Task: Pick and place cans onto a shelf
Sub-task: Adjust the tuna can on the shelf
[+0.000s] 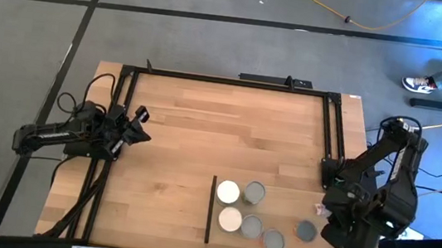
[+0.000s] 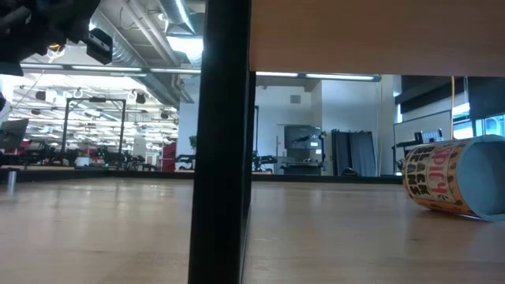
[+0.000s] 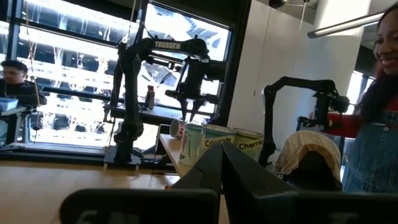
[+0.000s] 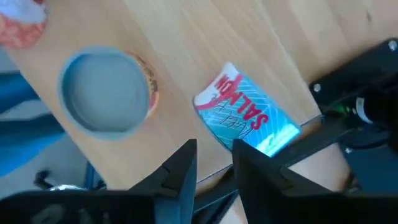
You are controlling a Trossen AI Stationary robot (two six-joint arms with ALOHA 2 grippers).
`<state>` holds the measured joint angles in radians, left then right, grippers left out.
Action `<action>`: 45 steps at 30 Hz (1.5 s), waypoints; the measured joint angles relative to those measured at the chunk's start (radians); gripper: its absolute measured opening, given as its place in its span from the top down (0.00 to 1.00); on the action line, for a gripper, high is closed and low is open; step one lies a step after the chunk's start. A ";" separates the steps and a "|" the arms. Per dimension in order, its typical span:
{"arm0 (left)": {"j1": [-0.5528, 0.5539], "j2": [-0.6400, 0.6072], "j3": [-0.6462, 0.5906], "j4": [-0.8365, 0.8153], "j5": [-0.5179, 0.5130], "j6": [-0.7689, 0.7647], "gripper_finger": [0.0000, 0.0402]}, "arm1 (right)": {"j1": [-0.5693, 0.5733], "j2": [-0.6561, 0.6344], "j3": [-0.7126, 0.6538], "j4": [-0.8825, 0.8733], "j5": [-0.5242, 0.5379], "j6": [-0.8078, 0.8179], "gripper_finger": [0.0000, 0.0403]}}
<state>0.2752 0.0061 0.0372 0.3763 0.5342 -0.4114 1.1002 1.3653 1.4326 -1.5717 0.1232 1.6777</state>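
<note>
Right hand [image 1: 330, 205] part-spread, empty, above salmon can [image 4: 245, 112], left hand [image 1: 139, 125] pressed together, well apart.

Orange-labelled metal can lying on its side [image 2: 454, 188] — cut off by the low view's edge. Wide black upright post [image 2: 223, 142] hides the tabletop behind it. Pale pink-white object [image 4: 22, 23] in the right wrist view — cropped, blurred, unidentifiable. Small item beside the grey-topped can [image 1: 306, 230]: too small to tell.
</note>
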 joint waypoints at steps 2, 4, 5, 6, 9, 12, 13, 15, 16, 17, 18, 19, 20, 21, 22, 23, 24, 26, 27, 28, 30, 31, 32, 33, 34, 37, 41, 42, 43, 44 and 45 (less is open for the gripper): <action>0.000 0.000 0.000 0.000 0.000 0.000 1.00 | 0.009 0.004 0.012 -0.004 0.007 0.045 0.74; 0.000 0.000 0.000 0.000 -0.005 0.000 1.00 | 0.012 0.007 0.041 0.004 0.037 0.054 0.74; 0.000 0.000 0.000 0.000 -0.007 0.000 1.00 | 0.015 0.004 0.056 0.003 0.052 0.053 0.74; 0.000 0.000 0.000 0.000 -0.009 0.000 1.00 | 0.020 0.002 0.068 0.001 0.067 0.051 0.74; 0.000 0.000 0.000 0.000 -0.009 0.003 1.00 | 0.025 0.004 0.087 0.003 0.074 0.045 0.74; 0.000 0.000 0.000 0.000 -0.009 0.003 1.00 | 0.024 0.004 0.092 0.001 0.076 0.045 0.74; 0.000 0.000 0.000 0.000 -0.009 0.003 1.00 | 0.024 0.004 0.092 0.000 0.078 0.045 0.74; 0.000 0.000 0.000 0.000 -0.009 0.003 1.00 | 0.024 0.004 0.092 0.001 0.086 0.042 0.74; 0.000 0.000 0.000 0.000 -0.009 0.003 1.00 | 0.025 0.004 0.092 0.001 0.105 0.038 0.74; 0.000 0.000 0.000 0.000 -0.009 0.003 1.00 | 0.025 0.004 0.092 0.001 0.132 0.030 0.74; 0.000 0.000 0.000 0.000 -0.009 0.003 1.00 | 0.025 0.004 0.092 0.002 0.166 0.021 0.74; 0.000 0.000 0.000 0.000 -0.009 0.003 1.00 | 0.024 0.004 0.092 0.003 0.197 0.019 0.74; 0.000 0.000 0.000 0.000 -0.009 0.003 1.00 | 0.024 0.005 0.092 0.002 0.224 0.019 0.74; 0.000 0.000 0.000 0.000 -0.009 0.002 1.00 | 0.024 0.006 0.092 0.002 0.245 0.015 0.74; 0.000 0.000 0.000 0.000 -0.009 0.002 1.00 | 0.024 0.007 0.089 0.006 0.257 0.014 0.74; 0.000 0.000 0.000 0.000 -0.009 0.002 1.00 | 0.024 0.007 0.083 0.013 0.261 0.013 0.74; 0.000 0.000 0.000 0.000 -0.009 0.002 1.00 | 0.023 0.008 0.078 0.018 0.261 0.013 0.74; 0.000 0.000 0.000 0.000 -0.009 0.002 1.00 | 0.022 0.010 0.063 0.052 0.261 0.010 0.74; 0.000 0.000 0.000 0.000 -0.009 0.002 1.00 | 0.019 0.011 0.052 0.075 0.262 -0.003 0.74; 0.000 0.000 0.000 0.000 -0.009 0.002 1.00 | 0.013 0.011 0.039 0.103 0.261 -0.019 0.74; 0.000 0.000 0.000 0.000 -0.009 0.002 1.00 | 0.001 0.012 0.013 0.165 0.262 -0.060 0.74; 0.000 0.000 0.000 0.000 -0.009 0.002 1.00 | -0.007 0.012 0.000 0.186 0.261 -0.075 0.74; 0.000 0.000 0.000 0.000 -0.009 0.002 1.00 | -0.016 0.012 -0.013 0.202 0.259 -0.093 0.74; 0.000 0.000 0.000 0.000 -0.009 0.002 1.00 | -0.026 0.012 -0.027 0.218 0.255 -0.108 0.74; 0.000 0.000 0.000 0.000 -0.009 0.002 1.00 | -0.035 0.012 -0.041 0.224 0.253 -0.113 0.74; 0.000 0.000 0.000 0.000 -0.009 0.001 1.00 | -0.054 0.012 -0.076 0.217 0.253 -0.122 0.74; 0.000 0.000 0.000 0.000 -0.009 0.000 1.00 | -0.081 0.012 -0.086 0.212 0.251 -0.195 0.74; 0.000 0.000 0.000 0.000 -0.009 0.000 1.00 | -0.090 0.012 -0.086 0.211 0.250 -0.217 0.74; 0.000 0.000 0.000 0.000 -0.009 0.000 1.00 | -0.099 0.012 -0.086 0.210 0.250 -0.230 0.74; 0.000 0.000 0.000 0.000 -0.009 0.000 1.00 | -0.106 0.012 -0.086 0.206 0.250 -0.246 0.74; 0.000 0.000 0.000 0.000 -0.009 0.000 1.00 | -0.114 0.012 -0.086 0.203 0.251 -0.265 0.74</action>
<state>0.2752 0.0061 0.0372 0.3763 0.5255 -0.4110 0.9862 1.3769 1.3468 -1.3683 0.3738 1.4125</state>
